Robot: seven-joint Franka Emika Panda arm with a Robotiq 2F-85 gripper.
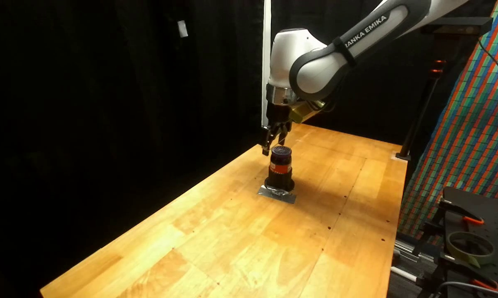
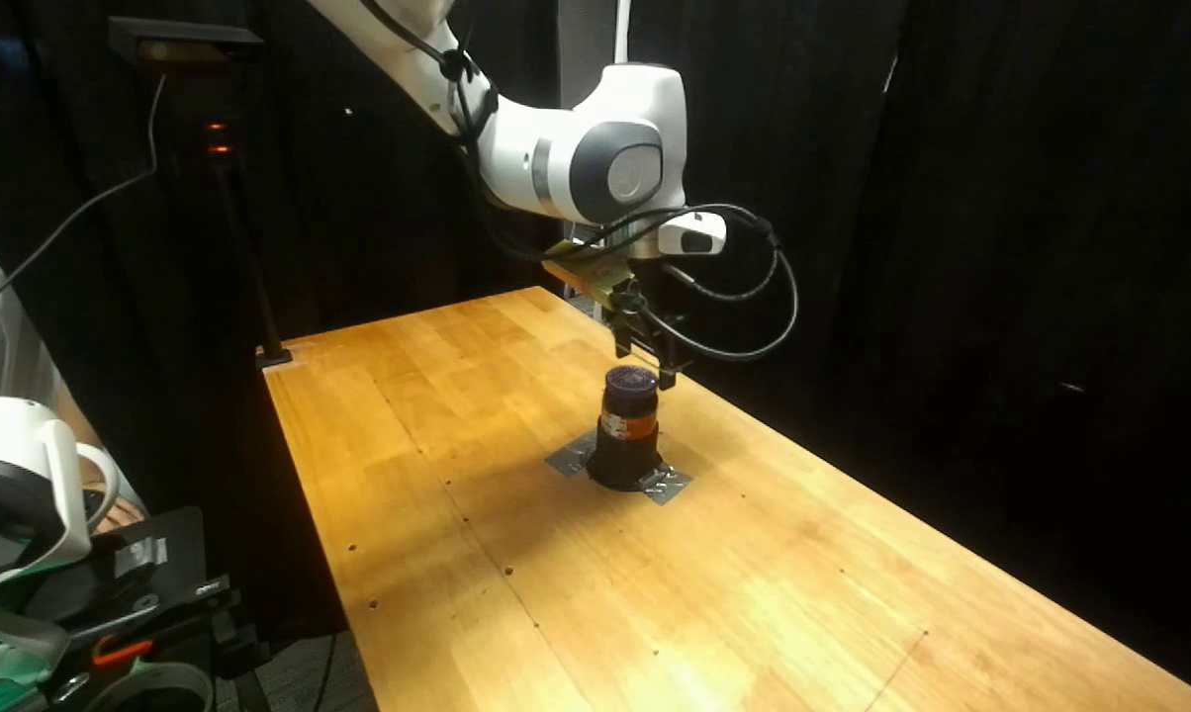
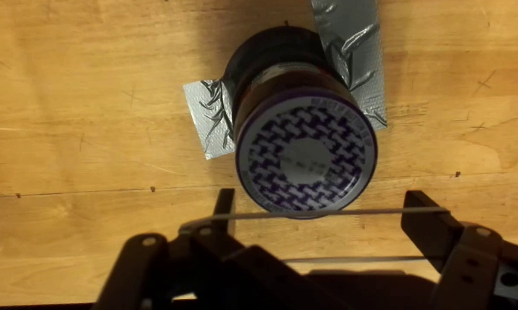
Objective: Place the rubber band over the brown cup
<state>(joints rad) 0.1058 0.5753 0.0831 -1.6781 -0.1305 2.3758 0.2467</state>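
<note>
While dark curtains (image 1: 108, 124) hang behind it, a long wooden counter (image 1: 249, 244) fills much of both exterior views, its yellowish top crossed by seams and dotted with small dark holes. Above the counter bends a white-and-grey arm (image 1: 315, 74), extending down from the upper edge of both exterior views. At its lower end the dark hand (image 3: 322, 211) points downward, its two fingers (image 3: 427, 228) spread well apart. Near the fingertips stands the brown cup (image 1: 281, 160), upright and dark-walled, with an orange-red stripe and a flat lid (image 3: 306, 163) patterned in purple and white. Its lower part sits in a black base (image 2: 623, 463) that flares at the bottom and rests on the wood. Smaller still, two strips of silver-grey tape (image 3: 207, 120) run from the edge of that base onto the counter. Thinnest of all, the rubber band (image 3: 383, 211) is strung between the spread fingers in two nearly parallel strands; in the wrist view the forward one passes across the edge of the lid nearest the hand, and whether it touches cannot be told.
</note>
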